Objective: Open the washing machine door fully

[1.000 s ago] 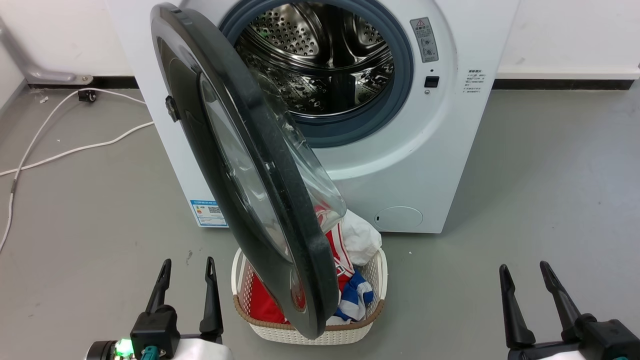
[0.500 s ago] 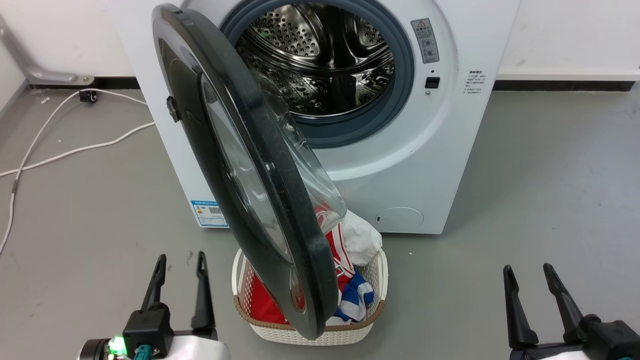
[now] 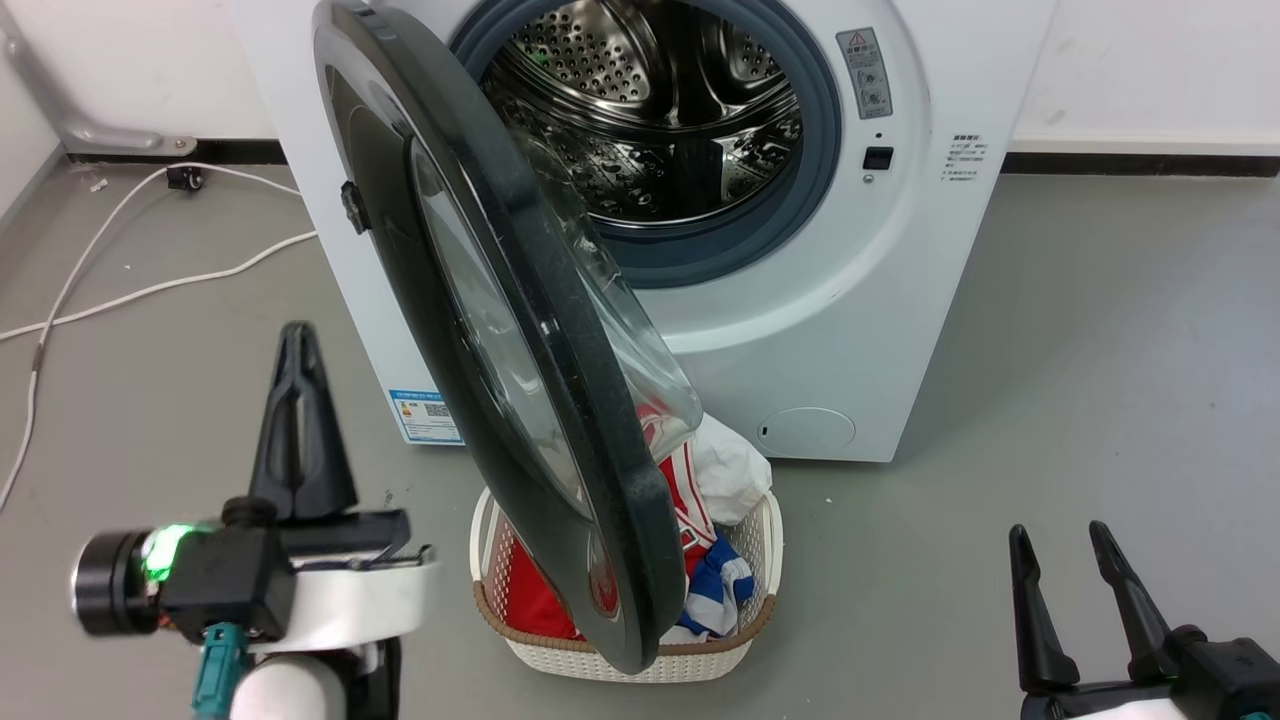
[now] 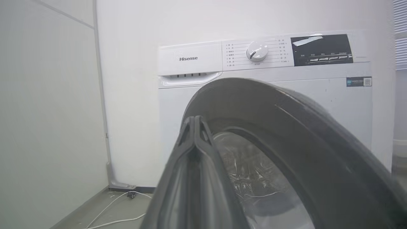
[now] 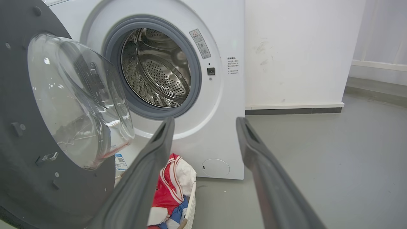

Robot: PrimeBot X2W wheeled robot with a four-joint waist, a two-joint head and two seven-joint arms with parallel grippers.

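The grey floor is carrying a white washing machine at its far edge, a woven basket sitting just before it and a white cable trailing at the far left.

This is a plain laundry corner in a bare utility-type room. A white front-loading washing machine stands against a white wall, and its top panel carries a program dial and the Hisense name. The washing machine door stands partly open, showing the perforated steel drum inside. A white woven laundry basket holding red, white and blue clothes sits on the floor just in front of the machine. The grey floor is smooth and edged by a dark skirting strip. A white cable trails loose across it beside the machine.
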